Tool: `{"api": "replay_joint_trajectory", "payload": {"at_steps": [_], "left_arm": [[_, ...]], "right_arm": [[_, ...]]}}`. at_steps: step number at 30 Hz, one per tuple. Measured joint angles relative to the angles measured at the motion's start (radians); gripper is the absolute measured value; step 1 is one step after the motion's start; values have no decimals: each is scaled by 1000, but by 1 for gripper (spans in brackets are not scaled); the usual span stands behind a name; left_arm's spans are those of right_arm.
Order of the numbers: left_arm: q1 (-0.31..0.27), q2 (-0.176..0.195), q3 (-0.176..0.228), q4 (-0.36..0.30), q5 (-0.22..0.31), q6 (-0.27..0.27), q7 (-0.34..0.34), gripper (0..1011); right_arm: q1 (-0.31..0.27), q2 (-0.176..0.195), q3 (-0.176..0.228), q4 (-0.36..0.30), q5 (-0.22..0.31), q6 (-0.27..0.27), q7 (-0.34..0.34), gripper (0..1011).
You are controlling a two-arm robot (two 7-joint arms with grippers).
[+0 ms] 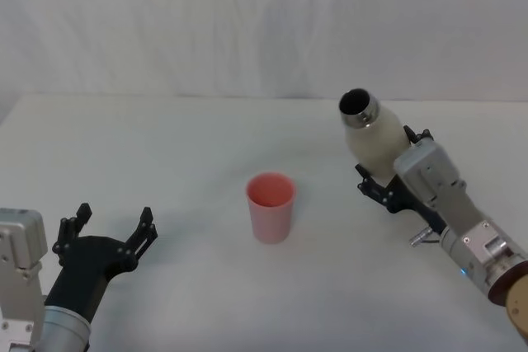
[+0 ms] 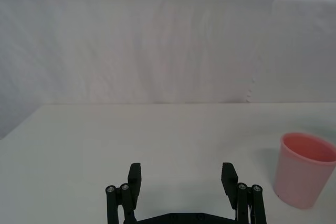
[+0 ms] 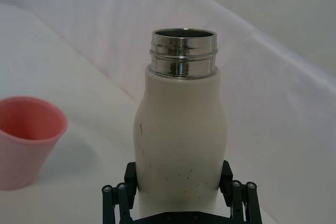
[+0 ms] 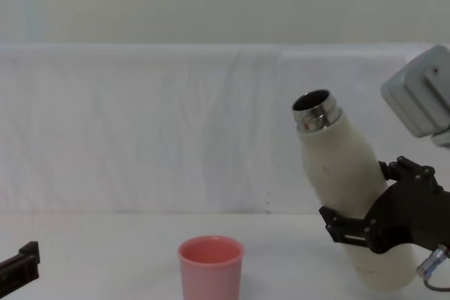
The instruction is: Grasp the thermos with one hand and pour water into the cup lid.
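So, head view: right gripper clamps the thermos low on its body, on the table's right side. Thermos is uncapped, steel neck leaning toward the cup, which stands upright mid-table, well apart from it. Left gripper sits at the near left, fingers spread wide, holding nothing.

Left wrist view: left gripper fingers wide apart over bare table, nothing between them. Cup stands off to one side, upright, not touching.

Right wrist view: right gripper fingers pressed on both sides of the thermos lower body. Open steel mouth faces away; small dark specks on the cream wall. Cup near, apart from the bottle, on the table.

Chest view: thermos tilted, mouth leaning left toward the cup. Right gripper grips it around the lower half. Whether its base touches the table cannot tell. Left gripper tip at the lower left edge.
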Motion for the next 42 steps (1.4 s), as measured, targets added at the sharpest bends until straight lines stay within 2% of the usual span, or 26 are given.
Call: {"api": "replay_joint_trajectory", "payload": {"at_steps": [17,29,42], "left_arm": [[0,0,0,0,0,0,0,1001],[0,0,0,0,0,0,0,1001],[0,0,0,0,0,0,0,1001]], "right_arm": [[17,11,-33,25,-118,-14,-4,950],[44,2,-77,51,-219,-1,-24,950],[67,2,-107,77,-299,9,-36,950]]}}
